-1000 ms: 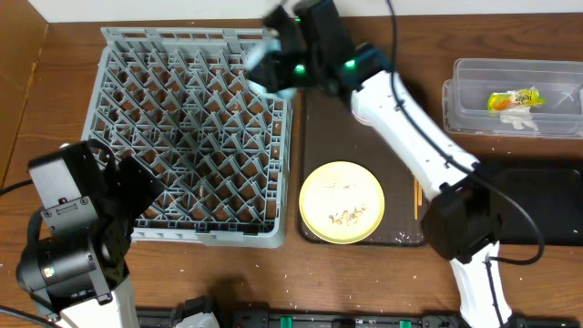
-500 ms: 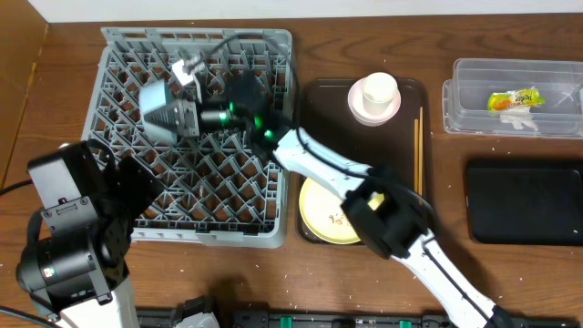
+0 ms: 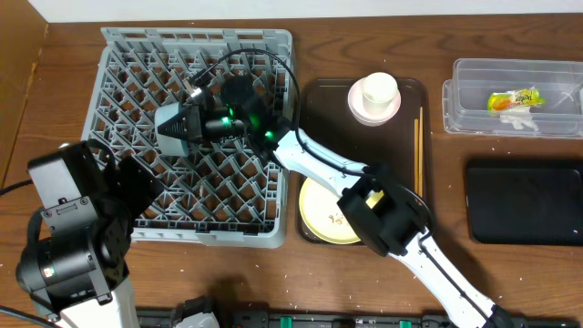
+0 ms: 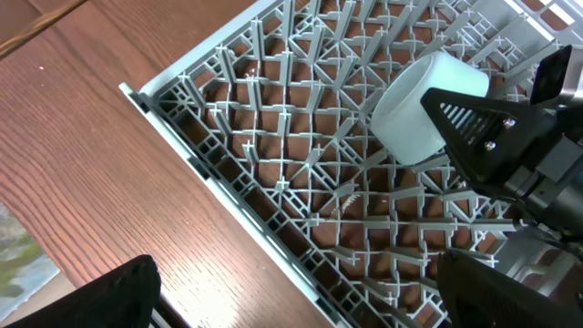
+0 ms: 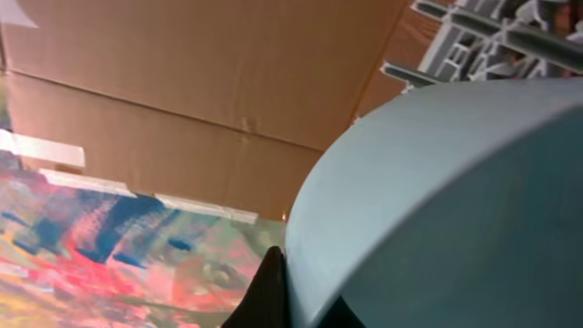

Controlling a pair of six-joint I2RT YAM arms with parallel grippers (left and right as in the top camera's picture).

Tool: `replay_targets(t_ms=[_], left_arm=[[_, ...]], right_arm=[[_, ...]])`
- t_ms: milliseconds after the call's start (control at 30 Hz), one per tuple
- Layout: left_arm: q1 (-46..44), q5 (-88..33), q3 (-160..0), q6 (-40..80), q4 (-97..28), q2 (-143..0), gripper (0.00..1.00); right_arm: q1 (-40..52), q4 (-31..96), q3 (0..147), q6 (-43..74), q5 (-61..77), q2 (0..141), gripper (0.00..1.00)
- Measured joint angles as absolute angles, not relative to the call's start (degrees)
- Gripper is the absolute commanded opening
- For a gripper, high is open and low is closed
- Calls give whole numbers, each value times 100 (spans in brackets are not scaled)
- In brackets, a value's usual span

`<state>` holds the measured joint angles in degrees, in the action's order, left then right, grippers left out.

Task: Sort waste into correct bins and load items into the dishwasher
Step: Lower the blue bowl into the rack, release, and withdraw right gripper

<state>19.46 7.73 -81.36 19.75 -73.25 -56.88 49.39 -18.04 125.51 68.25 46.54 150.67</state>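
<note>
**Loading stage, overhead and wrist views; all positions are given relative to the grey dish rack (image 3: 196,38).** The right arm crosses the rack's lattice diagonally from beyond its near right corner. The right gripper (image 3: 189,125) lies over the rack's middle, slightly toward the far side. Its fingers are clenched on the light blue bowl (image 3: 169,128), which is tipped on its side above the pegs; whether the bowl touches them cannot be told. In the right wrist view the bowl's pale outer wall fills the lower right, with rack pegs showing past it. The left gripper (image 4: 305,296) hovers over the rack's near left corner, released, its two dark fingers spread wide apart. Just beside the rack's right edge in the overhead view lies a dark brown tray (image 3: 321,114). The tray carries the pinkish-white cup (image 3: 379,91) level with the rack's far rows and the pale yellow plate (image 3: 328,219) level with its near rows, the plate partly hidden by the right arm. The chopsticks (image 3: 419,150) lie along the tray side farthest from the rack. Well apart from the rack, beyond the tray, stand the clear container (image 3: 474,66), holding the snack wrapper (image 3: 510,100), and nearer the viewer the black bin (image 3: 524,214)
</note>
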Motion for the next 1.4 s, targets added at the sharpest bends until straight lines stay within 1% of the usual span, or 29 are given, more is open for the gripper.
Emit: replay_targets(t_ms=[100,167,267,333,367,400,433,467,500,633,767,833,900,933,1000,1067,1100,1233,1333,1400], left_arm=[[1946,773,-8136,1975,-7325,-5688,98],[1946,773,-8136,1973,-7325,-5688,98],[1944,773,-8136,1973,-7325,-5690,98],[1946,775,-8136,1973,-7323,-5690,98],[1946,775,-8136,1975,-7328,-5688,98],[1946,773,-8136,1975,-7325,-5690,98],[1946,773,-8136,1975,-7328,-5690,98],[1946,773,-8136,1975,-7328,-5690,98],[1944,773,-8136,1975,-7323,-5690,98],[1946,775,-8136,1975,-7328,-5688,98],[1946,773,-8136,1975,-7328,-5688,98],[1946,773,-8136,1975,-7325,-5688,98],[1946,773,-8136,1975,-7325,-5688,98],[1946,773,-8136,1975,-7325,-5688,98],[1946,773,-8136,1975,-7325,-5688,98],[1946,773,-8136,1973,-7328,-5688,98],[1946,773,-8136,1973,-7328,-5688,98],[1946,773,-8136,1975,-7328,-5688,98],[1946,773,-8136,1975,-7325,-5688,98],[1946,773,-8136,1975,-7325,-5688,98]], right_arm=[[4936,-1588,12569,6657,4650,15026,3],[4923,-1317,12573,6525,4624,14969,7],[4869,-506,12573,6248,4482,14783,15],[4788,187,12532,6027,4412,14639,25],[4735,655,12501,5865,4333,14556,32],[4711,854,12468,5791,4281,14529,37],[4672,1173,12455,5671,4165,14484,45],[4648,1490,12425,5553,4047,14420,50],[4609,1780,12398,5411,3911,14350,50],[4519,2864,12357,4947,3275,13900,49],[4460,3387,12352,4576,2668,13194,48],[4442,3336,12355,4381,2464,12842,40],[4453,3194,12374,4233,2351,12589,25],[4477,3098,12385,4165,2316,12514,19],[4539,2882,12414,4042,2239,12473,9],[4641,2652,12411,3927,2187,12536,2],[4711,2486,12411,3874,2161,12610,1],[5059,1640,12409,3780,2123,13050,1],[5325,1092,12407,3736,2176,13487,3],[5474,941,12401,3741,2171,13699,4]])
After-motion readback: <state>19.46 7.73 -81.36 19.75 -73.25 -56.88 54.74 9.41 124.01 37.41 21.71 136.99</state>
